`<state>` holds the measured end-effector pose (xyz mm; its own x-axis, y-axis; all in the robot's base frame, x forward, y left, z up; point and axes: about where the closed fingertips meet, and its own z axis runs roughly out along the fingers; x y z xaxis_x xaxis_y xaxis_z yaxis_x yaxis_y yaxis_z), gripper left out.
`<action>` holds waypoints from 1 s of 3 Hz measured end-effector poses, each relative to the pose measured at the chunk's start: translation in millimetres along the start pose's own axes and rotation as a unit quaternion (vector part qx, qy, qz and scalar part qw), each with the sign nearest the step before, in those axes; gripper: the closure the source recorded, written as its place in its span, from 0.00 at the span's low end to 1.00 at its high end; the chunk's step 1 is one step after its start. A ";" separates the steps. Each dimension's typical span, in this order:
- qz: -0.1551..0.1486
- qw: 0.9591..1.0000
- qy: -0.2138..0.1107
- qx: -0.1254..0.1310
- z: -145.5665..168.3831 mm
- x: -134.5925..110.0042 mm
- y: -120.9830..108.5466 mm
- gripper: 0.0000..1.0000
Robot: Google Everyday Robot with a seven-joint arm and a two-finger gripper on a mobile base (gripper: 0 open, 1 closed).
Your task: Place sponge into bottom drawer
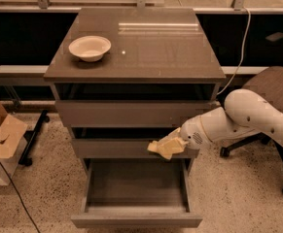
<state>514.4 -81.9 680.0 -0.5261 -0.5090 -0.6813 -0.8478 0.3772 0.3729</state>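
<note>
The pale yellow sponge (167,147) hangs in my gripper (176,144) in front of the middle drawer's front panel, above the right rear part of the bottom drawer (136,221). The bottom drawer is pulled out and its tray looks empty. My white arm (238,118) reaches in from the right, low beside the cabinet. The gripper is shut on the sponge, and the sponge covers most of the fingers.
A cream bowl (89,48) stands on the cabinet top (150,47) at the left. The two upper drawers stand slightly open. A cardboard box (0,140) is on the floor at the left. An office chair (277,96) stands at the right behind the arm.
</note>
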 end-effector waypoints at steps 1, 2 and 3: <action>0.000 1.000 0.000 0.000 0.2 0.1 0.0 1.00; 0.011 1.000 0.025 0.014 20.9 13.0 -8.7 1.00; 0.012 0.999 0.035 0.027 46.8 33.6 -23.1 1.00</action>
<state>519.4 -71.5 619.0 -0.5509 -0.5510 -0.6268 -0.8312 0.4293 0.3532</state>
